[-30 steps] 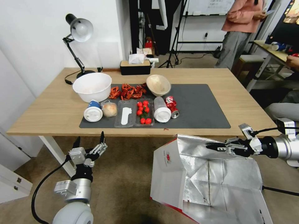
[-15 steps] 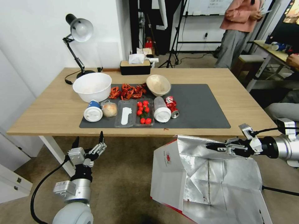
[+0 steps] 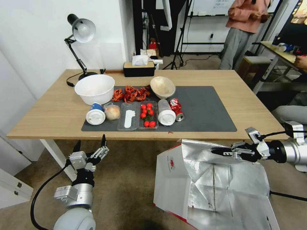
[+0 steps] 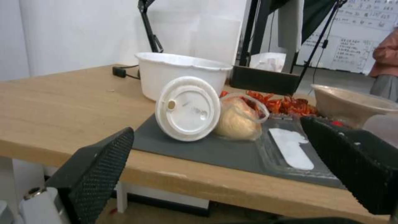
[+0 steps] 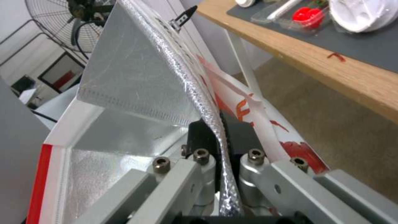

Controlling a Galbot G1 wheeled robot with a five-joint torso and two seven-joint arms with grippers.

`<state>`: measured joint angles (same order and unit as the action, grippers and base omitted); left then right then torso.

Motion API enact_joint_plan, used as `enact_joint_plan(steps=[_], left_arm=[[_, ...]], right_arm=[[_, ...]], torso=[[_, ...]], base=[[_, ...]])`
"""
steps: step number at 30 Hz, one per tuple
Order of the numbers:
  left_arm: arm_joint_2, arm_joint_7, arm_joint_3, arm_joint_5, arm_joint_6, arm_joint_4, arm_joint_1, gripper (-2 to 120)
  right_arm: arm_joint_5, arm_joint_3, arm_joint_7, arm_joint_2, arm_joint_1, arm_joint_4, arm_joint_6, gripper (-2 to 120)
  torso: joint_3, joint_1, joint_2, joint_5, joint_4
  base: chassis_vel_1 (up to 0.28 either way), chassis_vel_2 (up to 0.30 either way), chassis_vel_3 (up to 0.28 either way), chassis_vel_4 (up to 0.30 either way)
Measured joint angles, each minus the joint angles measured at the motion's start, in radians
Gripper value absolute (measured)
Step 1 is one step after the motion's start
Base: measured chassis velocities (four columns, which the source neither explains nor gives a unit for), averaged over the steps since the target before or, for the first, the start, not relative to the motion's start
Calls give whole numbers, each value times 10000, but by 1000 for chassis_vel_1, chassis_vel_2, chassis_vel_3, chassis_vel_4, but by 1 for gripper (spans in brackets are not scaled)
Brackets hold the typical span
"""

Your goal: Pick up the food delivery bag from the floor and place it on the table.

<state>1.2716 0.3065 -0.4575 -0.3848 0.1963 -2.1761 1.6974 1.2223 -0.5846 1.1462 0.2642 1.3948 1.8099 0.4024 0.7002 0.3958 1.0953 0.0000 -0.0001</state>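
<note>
The food delivery bag [image 3: 174, 180] stands open just in front of the table [image 3: 252, 102], with a white face bearing a red logo and a crinkly silver foil lining. Its mouth faces me and its rim reaches about the height of the table's front edge. My right gripper [image 3: 218, 150] is shut on the foil rim at the bag's far side. In the right wrist view the rim [image 5: 207, 102] runs pinched between the black pads of the right gripper [image 5: 219, 130]. My left gripper [image 3: 91, 142] hangs open and empty over the floor [image 3: 128, 182], below the table's front left edge.
The grey mat [image 3: 208, 108] carries a white bowl [image 3: 95, 88], crayfish [image 3: 131, 93], a beige bowl [image 3: 162, 87], lidded cups [image 3: 95, 117], a tomato tray [image 3: 147, 115] and a can [image 3: 176, 109]. A lamp [image 3: 81, 30] and a tissue box [image 3: 139, 68] stand at the back. The mat's right third is bare.
Almost nothing: the bag and my right gripper hold their place, and my left gripper has drifted slightly to the left.
</note>
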Motion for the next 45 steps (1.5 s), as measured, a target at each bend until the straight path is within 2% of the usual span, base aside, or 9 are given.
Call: enact_joint_plan(steps=[9,12,21,24,29,31,40,44,45], left_arm=[[-9,33,-40,-10,16,-13,-1,100],[-15,62,-62,-10,21,-10,-32,100],[20,87,-64,-4,35,31,-75,100],[36,94,-58,17,60,44,-75,100],[42,104,-57,59,60,11,-54,100],[76,127,-49,112,59,-9,-60,100],[42,136,-86,148,37,-66,33,100],[40,163,-82,187,16,-52,59,100],[40,163,-82,187,16,-52,59,100]], right_arm=[[981,-178,68,-408,-15,121,182,0],[2072,-397,122,-783,-11,159,336,0],[3859,-970,-514,-1379,-118,457,380,0],[5356,-956,-1298,-1532,-714,635,268,0],[6449,-901,-1991,-1555,-1135,738,107,0],[7112,-849,-2672,-1382,-1351,913,-127,0],[8427,-679,-4599,-694,-2243,1175,-1060,0],[9071,-457,-6333,-365,-3047,1236,-1920,0],[9071,-457,-6333,-365,-3047,1236,-1920,0]], torso=[[-6,-4,-12,0,0],[-10,-8,-18,0,0],[-13,-11,-24,0,-1],[-15,-11,-27,-2,2],[-17,-12,-29,-1,0],[-17,-13,-29,-1,0],[-19,-14,-32,1,0],[-19,-14,-33,0,0],[-19,-14,-33,0,0]], base=[[0,0,0,0],[0,0,0,0],[0,0,0,0],[0,0,0,0],[0,0,0,0],[0,0,0,0],[0,0,0,0],[0,0,0,0],[0,0,0,0]])
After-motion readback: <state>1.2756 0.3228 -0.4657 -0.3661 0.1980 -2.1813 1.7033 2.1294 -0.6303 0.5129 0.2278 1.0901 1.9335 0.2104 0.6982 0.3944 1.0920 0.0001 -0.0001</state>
